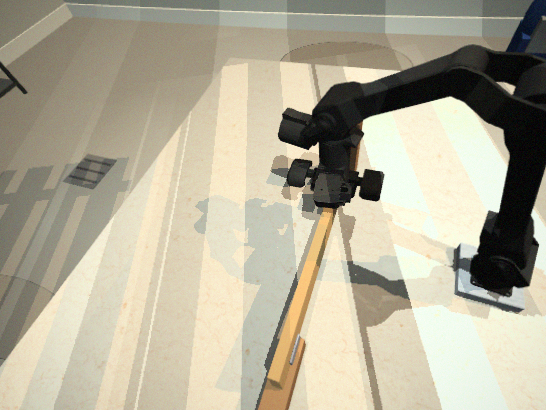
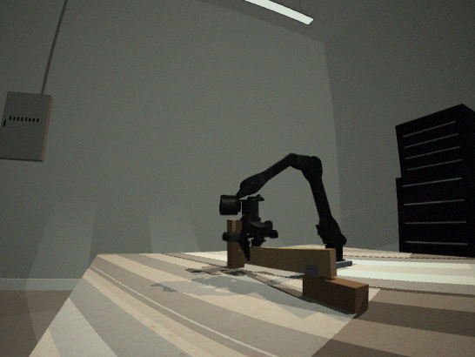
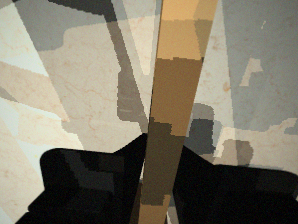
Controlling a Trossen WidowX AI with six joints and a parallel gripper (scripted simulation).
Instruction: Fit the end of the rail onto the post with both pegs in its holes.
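Observation:
The long wooden rail (image 1: 306,280) (image 2: 291,258) (image 3: 172,100) runs from my gripper to the low footboard block (image 1: 280,397) (image 2: 335,293). Its far end sits at the small grey bracket (image 1: 296,350) (image 2: 311,270). My gripper (image 1: 327,204) (image 2: 248,249) (image 3: 156,138) is shut on the rail near its post end and holds that end off the table, so the rail looks close to level in the exterior view. The short wooden post (image 2: 234,244) (image 1: 356,155) stands right behind the gripper. The pegs and the rail's end holes are hidden by the gripper.
The arm's base stands on a grey plate (image 1: 492,295) at the right of the table. A black drawer cabinet (image 2: 435,183) stands beyond the table at the right. A grey box (image 2: 23,126) hangs on the wall at the left.

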